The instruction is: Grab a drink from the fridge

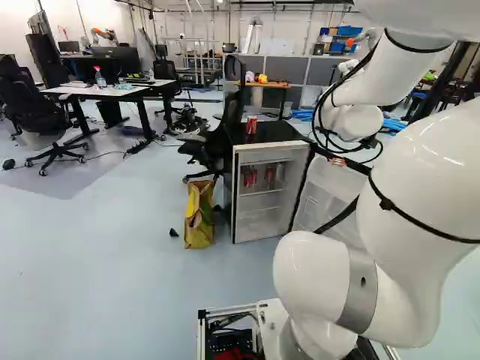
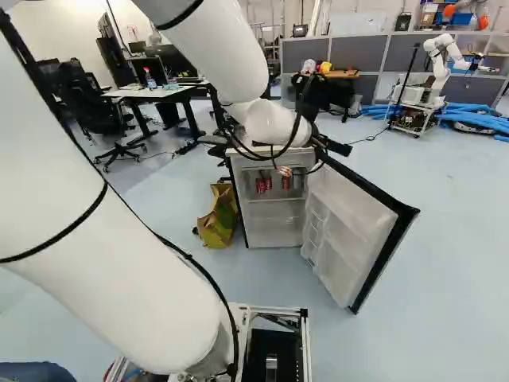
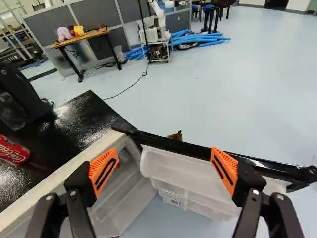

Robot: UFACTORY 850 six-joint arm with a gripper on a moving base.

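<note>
The fridge door (image 2: 350, 227) stands open below the spread hand (image 1: 339, 160); upright red cans (image 1: 250, 178) inside, another can (image 1: 251, 125) upright on top.

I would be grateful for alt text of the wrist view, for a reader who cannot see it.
An open gripper hovers over a black-topped fridge whose door stands open, with a red drink can on the fridge's top. Beyond are a pale floor, a wooden-topped desk and another robot near blue tubes.
</note>
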